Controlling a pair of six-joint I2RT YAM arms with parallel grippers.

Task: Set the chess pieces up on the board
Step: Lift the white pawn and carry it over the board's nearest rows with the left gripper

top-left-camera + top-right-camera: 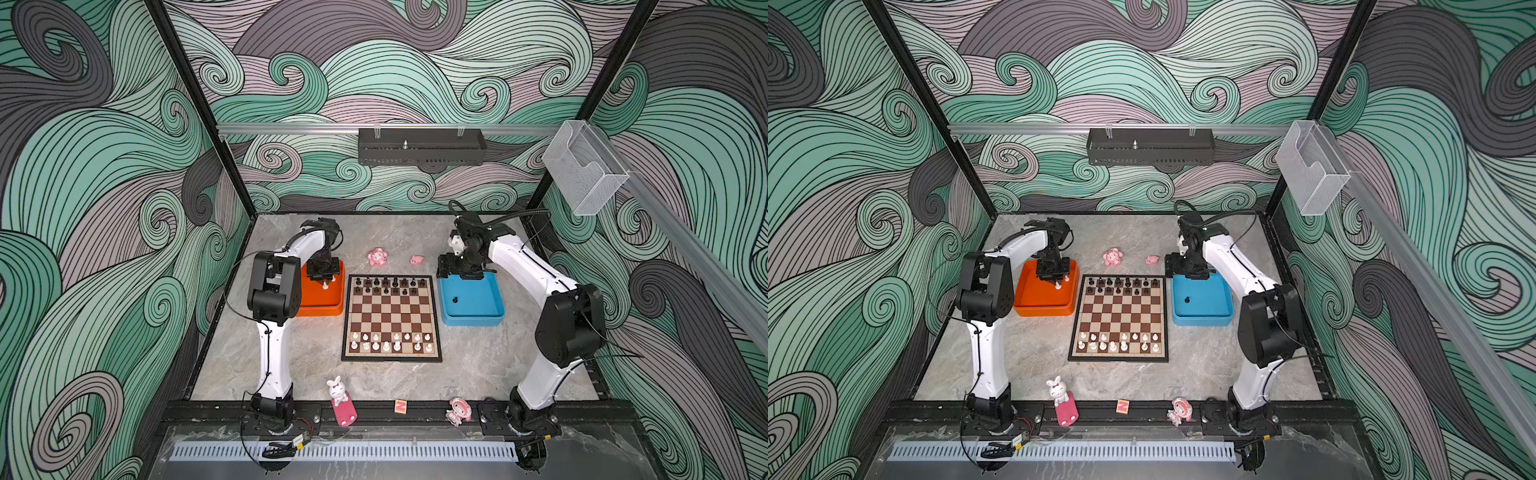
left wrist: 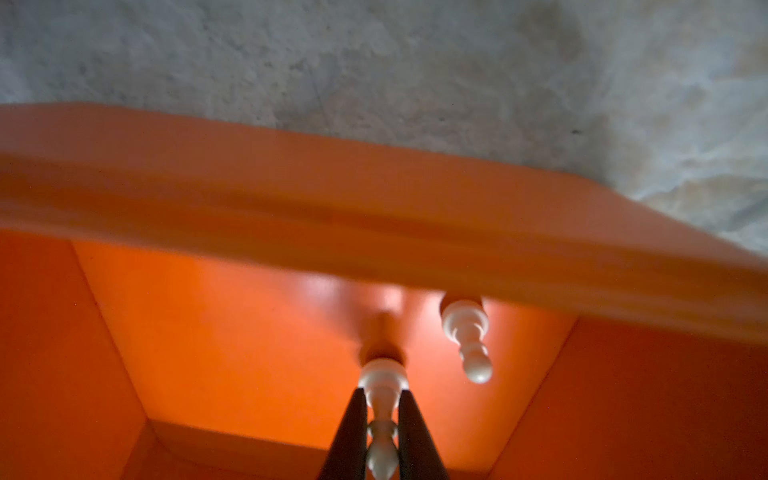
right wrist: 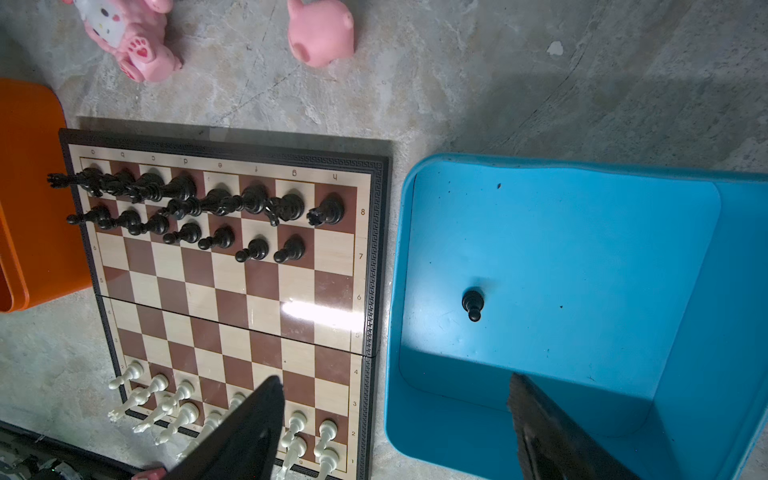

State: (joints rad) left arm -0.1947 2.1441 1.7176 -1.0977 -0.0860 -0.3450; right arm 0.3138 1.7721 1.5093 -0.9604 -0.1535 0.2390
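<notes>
Swirly green and grey walls (image 1: 104, 166) stand around a grey stone table (image 1: 291, 374). On the left side, the left gripper (image 2: 382, 401) is down inside the orange tray (image 2: 249, 195). Its two dark fingers (image 2: 353, 424) are pinched tight on the thin neck of a white piece (image 2: 382, 376). I cannot tell if that piece's foot touches the tray floor. A second white piece (image 2: 467, 336) stands close by, near the tray wall, so it is a tight spot. The right gripper (image 3: 395, 378) hangs over the far edge of the blue tray (image 3: 582, 232), fingers spread wide, with nothing between them. One black pawn (image 3: 472, 303) stands alone in that tray with lots of blue floor around it. The board (image 1: 390, 316) lies flat between both trays, just beside each one. Black pieces (image 3: 216, 199) fill its two far rows, but the second-row square nearest the blue tray is bare. White pieces (image 1: 390, 340) stand in its two near rows, and the four middle rows are bare. Past the board lie a pink cat toy (image 1: 377, 257) and a pink pig toy (image 1: 416, 260). At the front edge sit a bunny toy (image 1: 338, 390), a small block (image 1: 400, 406) and a pink doll (image 1: 459, 411), with bare table between them and the board.
</notes>
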